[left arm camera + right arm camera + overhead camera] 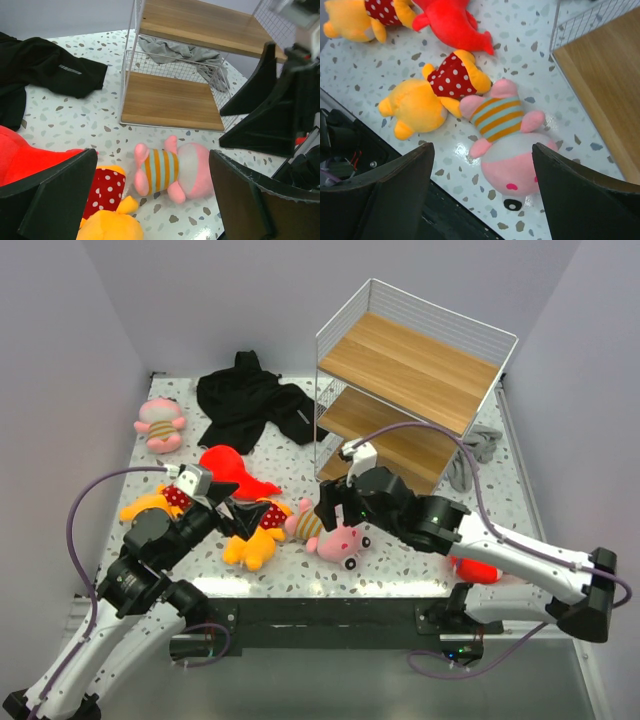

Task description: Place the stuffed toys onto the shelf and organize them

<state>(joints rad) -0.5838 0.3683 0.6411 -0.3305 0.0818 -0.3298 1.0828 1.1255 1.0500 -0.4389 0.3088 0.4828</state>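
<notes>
Pink striped-shirt toy (505, 135) on the worktop (400, 575), below the wide-open right gripper (481, 165).

It lies close to the near edge, near and left of the shelf (420, 360), whose boards hold no toy yet. The right gripper hangs over it with its fingers still well above its body, so the pads don't touch the plush. An orange-yellow toy (427, 100) presses against its left side, so closing jaws could pinch both, or grip only soft stuffing and let the toy slip towards the edge. The left gripper (152, 160), jaws also wide and empty, hovers just to the left.
</notes>
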